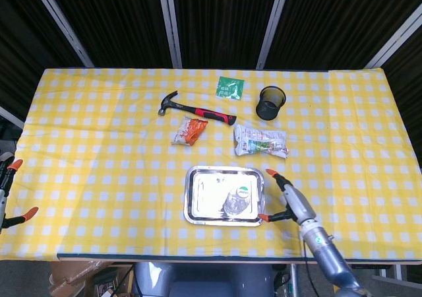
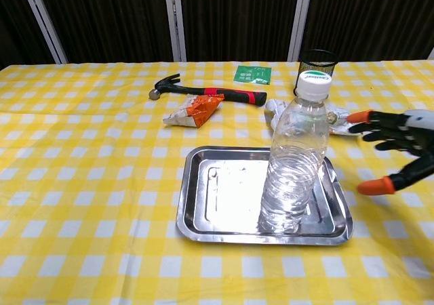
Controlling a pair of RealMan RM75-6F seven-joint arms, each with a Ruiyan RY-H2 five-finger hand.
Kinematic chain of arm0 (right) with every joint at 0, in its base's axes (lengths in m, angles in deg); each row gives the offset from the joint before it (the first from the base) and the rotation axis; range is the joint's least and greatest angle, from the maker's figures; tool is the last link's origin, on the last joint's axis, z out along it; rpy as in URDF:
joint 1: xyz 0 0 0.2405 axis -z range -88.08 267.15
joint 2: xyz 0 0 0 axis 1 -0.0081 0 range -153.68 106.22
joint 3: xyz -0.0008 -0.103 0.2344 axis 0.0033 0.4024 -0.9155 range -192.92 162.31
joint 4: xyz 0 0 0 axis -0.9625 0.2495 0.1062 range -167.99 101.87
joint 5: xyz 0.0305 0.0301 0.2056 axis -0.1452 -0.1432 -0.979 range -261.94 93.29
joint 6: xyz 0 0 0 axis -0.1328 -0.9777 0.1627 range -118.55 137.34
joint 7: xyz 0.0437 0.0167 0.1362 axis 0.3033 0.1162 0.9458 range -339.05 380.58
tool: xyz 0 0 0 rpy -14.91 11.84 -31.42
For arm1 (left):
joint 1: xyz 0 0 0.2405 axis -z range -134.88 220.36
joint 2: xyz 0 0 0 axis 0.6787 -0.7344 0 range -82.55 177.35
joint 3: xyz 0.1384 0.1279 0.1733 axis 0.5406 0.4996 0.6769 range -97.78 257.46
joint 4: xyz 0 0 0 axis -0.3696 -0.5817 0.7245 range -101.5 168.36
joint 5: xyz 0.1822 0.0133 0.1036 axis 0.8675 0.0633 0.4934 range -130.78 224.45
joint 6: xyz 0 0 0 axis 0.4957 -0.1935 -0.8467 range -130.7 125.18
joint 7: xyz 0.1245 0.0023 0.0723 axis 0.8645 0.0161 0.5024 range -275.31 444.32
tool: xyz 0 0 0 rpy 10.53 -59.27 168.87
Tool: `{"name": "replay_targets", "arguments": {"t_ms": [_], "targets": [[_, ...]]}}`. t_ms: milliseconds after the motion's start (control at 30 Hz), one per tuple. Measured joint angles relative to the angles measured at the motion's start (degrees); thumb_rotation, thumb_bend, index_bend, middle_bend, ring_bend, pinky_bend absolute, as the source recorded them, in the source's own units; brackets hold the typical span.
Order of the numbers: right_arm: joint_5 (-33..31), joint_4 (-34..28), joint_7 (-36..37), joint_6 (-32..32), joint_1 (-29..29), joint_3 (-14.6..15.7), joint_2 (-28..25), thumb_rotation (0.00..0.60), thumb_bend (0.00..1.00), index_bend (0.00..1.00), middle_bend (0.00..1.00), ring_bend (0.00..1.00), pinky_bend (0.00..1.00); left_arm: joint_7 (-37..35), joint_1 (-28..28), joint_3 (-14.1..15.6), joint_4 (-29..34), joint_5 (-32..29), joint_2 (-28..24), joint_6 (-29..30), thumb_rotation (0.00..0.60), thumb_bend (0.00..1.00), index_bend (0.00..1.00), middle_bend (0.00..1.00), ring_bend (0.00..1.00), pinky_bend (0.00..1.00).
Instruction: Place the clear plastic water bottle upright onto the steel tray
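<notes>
The right hand (image 2: 397, 149), its orange-tipped fingers spread wide and holding nothing, hangs just right of the rectangular steel tray (image 2: 203, 217) and apart from the clear plastic water bottle with the white cap (image 2: 293, 166); the left hand shows in neither view. The bottle stands in the tray's right half, roughly upright with a slight lean, so the placing looks done, with only clearing the arm left. It is the tray's only content, and the black mesh cup (image 1: 271, 103) beyond looks empty, though I cannot be sure.
</notes>
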Motion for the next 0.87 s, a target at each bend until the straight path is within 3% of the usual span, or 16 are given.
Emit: {"name": "replay_targets", "arguments": {"t_ms": [167,300,433,567,700,867], "targets": [[8.89,0.23,5.10,0.88,3.60,4.15,-10.73,0.600,0.00,0.00,0.03,0.00,0.00,0.18,-0.57,-0.12,0.24,-0.03,0.03,1.15,0.600,0.19,0.06,0.00,0.00,0.00],[16.87,3.99,5.61,-2.30,6.46,6.37,-13.06,0.600,0.00,0.00,0.03,0.00,0.00,0.42,-0.83,-0.17,0.45,-0.08,0.06,1.60,0.600,0.19,0.06,0.00,0.00,0.00],[19.63,9.21,-0.39,-10.77,9.49,6.72,-10.87,0.600,0.00,0.00,0.03,0.00,0.00,0.39,-1.07,-0.32,0.40,-0.20,0.06,2.06,0.600,0.19,0.06,0.00,0.00,0.00],[21.18,16.85,-8.95,-21.15,12.75,6.39,-4.88,0.600,0.00,0.00,0.01,0.00,0.00,0.49,-0.92,-0.48,0.22,-0.57,0.10,1.67,0.600,0.19,0.06,0.00,0.00,0.00],[22.09,22.30,-14.91,-25.41,14.71,5.97,-0.90,0.600,0.00,0.00,0.00,0.00,0.00,0.93,-0.69,-0.53,0.01,-0.47,0.26,1.43,0.600,0.19,0.06,0.00,0.00,0.00],[22.42,23.52,-18.30,-27.78,16.07,5.49,1.17,0.600,0.00,0.00,0.00,0.00,0.00,1.51,-0.30,-0.35,-0.20,-0.81,0.55,0.17,0.600,0.19,0.06,0.00,0.00,0.00]]}}
